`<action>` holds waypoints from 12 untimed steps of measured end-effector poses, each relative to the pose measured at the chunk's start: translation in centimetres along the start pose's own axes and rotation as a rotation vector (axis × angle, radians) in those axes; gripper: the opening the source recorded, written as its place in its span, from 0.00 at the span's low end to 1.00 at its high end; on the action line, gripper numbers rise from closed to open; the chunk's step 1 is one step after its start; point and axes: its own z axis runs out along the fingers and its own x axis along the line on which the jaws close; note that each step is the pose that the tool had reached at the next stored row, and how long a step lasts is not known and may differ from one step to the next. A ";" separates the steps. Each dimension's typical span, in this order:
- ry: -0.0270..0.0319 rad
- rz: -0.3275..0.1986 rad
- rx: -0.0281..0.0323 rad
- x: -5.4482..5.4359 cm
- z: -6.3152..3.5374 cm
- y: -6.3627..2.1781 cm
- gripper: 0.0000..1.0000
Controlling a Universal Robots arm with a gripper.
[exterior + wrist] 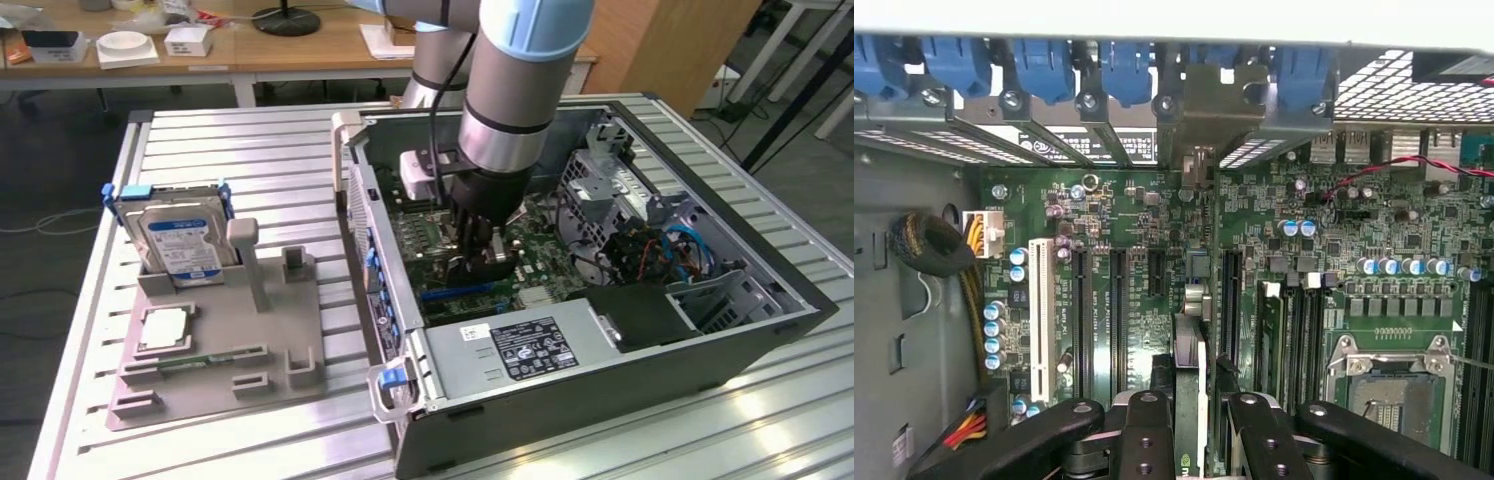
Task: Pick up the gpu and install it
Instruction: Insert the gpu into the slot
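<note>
Reaching down into the open computer case [747, 300], the gripper [1189, 410] is clamped on the gpu [1194, 300] — held edge-on, thin side up, so it lines up with a motherboard [1354, 240] slot

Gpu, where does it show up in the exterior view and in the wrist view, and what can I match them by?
Exterior view: the gpu is inside the open computer case, held at the gripper, low over the board.
Wrist view: the gpu is seen edge-on between the gripper's fingers, above the expansion slots.
Shared landmark: the green motherboard.
</note>
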 end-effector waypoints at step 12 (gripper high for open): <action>0.0003 0.001 0.0001 0.0 0.45 0.08 0.26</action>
